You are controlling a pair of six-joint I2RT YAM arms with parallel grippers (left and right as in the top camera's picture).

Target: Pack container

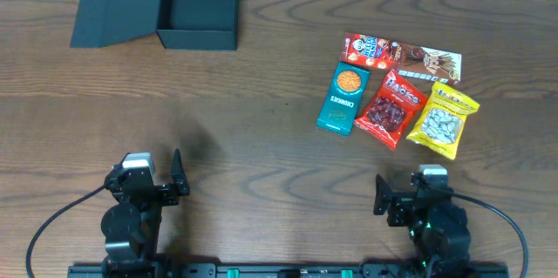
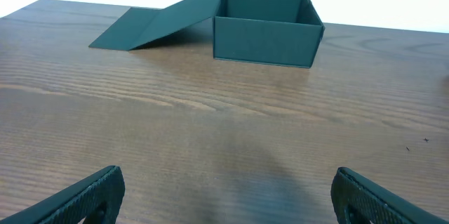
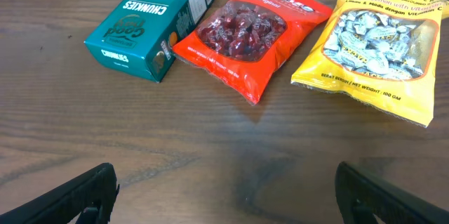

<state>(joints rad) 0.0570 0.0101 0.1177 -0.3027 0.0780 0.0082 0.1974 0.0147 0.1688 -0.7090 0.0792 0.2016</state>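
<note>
Wood-grain table (image 1: 261,139) holds the container (image 1: 202,3) at eleven o'clock: matte dark green, square, shallow, lid (image 1: 113,3) swung open. Left gripper (image 2: 228,196) and right gripper (image 3: 224,196) gape, empty.

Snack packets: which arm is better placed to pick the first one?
Right. The red packet and yellow packet lie just ahead of the open right fingers; the left fingers face the open container instead.

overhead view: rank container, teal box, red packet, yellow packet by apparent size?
1. container, lid open, clearly largest
2. red packet and yellow packet: too alike to rank
3. teal box, slightly narrower
</note>
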